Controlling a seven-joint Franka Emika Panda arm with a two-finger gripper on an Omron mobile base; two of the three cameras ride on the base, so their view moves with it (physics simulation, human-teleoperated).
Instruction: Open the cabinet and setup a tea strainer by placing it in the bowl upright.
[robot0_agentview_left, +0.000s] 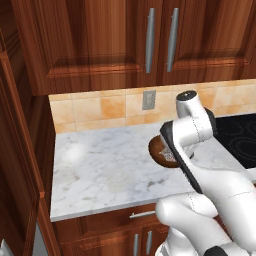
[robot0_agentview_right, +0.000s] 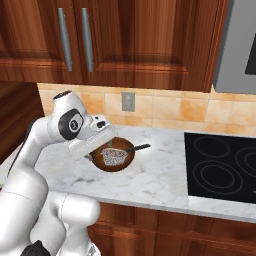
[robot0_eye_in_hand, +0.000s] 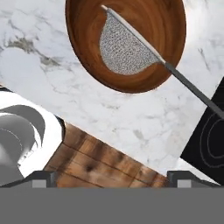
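Observation:
The dark-brown bowl (robot0_agentview_right: 113, 168) (robot0_eye_in_hand: 144, 26) (robot0_agentview_left: 156, 148) sits on the marble counter. The tea strainer (robot0_agentview_right: 114, 156) (robot0_eye_in_hand: 124, 48) lies inside it, mesh basket down in the hollow. Its thin handle sticks out over the rim toward the cooktop. My gripper (robot0_eye_in_hand: 113, 179) (robot0_agentview_right: 93, 147) hangs open just above the bowl's near-left rim, holding nothing. Its two fingertips (robot0_eye_in_hand: 43, 177) stand wide apart over the counter's front edge. In the left base view my own arm covers most of the bowl. The cabinet is in view.
A black cooktop (robot0_agentview_right: 225, 165) (robot0_agentview_left: 240, 135) lies right of the bowl. Wall cabinets (robot0_agentview_right: 100, 35) with grey bar handles hang above the tiled backsplash and an outlet (robot0_agentview_right: 127, 101). A tall wood panel (robot0_agentview_left: 20, 150) bounds the counter's left end. Drawers sit below the counter edge.

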